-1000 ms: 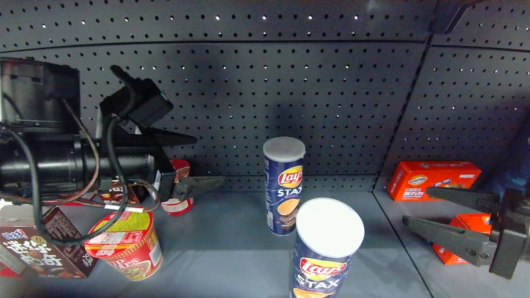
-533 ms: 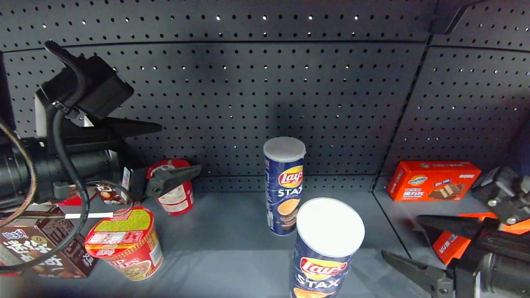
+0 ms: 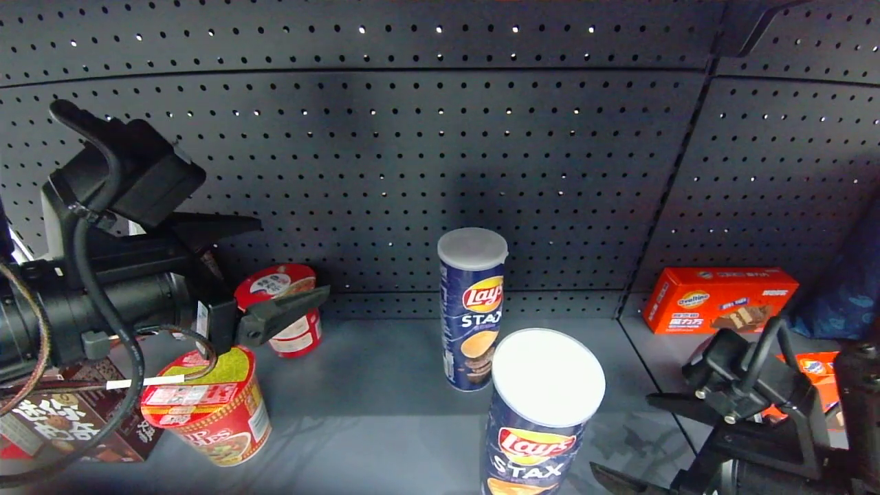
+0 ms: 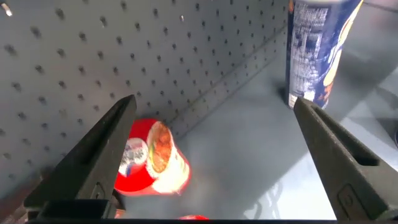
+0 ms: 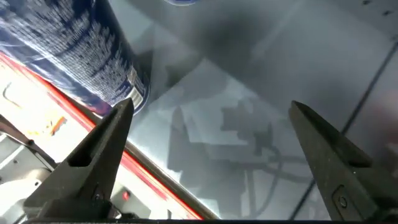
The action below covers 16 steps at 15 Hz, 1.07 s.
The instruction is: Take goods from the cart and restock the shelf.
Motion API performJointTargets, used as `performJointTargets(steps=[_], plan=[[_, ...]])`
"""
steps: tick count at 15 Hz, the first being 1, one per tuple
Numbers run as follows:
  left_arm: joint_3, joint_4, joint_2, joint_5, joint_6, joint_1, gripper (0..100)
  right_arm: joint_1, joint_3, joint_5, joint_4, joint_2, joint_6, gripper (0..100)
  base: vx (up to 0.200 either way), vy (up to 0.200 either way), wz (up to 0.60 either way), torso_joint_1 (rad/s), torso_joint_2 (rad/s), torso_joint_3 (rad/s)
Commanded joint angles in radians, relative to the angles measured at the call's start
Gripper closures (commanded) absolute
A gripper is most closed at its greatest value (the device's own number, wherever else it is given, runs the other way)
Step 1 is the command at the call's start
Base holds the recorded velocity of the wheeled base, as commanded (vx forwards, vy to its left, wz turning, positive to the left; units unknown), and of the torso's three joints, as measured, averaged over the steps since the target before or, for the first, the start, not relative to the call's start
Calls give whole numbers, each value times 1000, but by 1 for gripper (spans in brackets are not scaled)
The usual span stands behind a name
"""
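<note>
Canister point(image 5: 74, 50), red shelf lip point(image 5: 155, 177) beside it

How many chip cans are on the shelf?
2: the rear chip can stands upright by the pegboard; the front chip can stands nearer the shelf edge. None looks hidden.

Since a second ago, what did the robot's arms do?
The left gripper pulled back left, away from the far red cup, open and empty. The right gripper sank low, open too. The chip cans, near cup and orange box stayed put.
</note>
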Motion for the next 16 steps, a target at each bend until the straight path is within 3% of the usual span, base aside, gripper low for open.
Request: performJointTargets(steps=[1,16], plan=[[8,-1,2,1,-2,1,0,9,-3,1,-3,52,0,0,0,0,0,0,0,0],[0,-29,37,-2,-2,6,0,41,-53,27,-47,168,-2,0,0,0,0,0,0,0]])
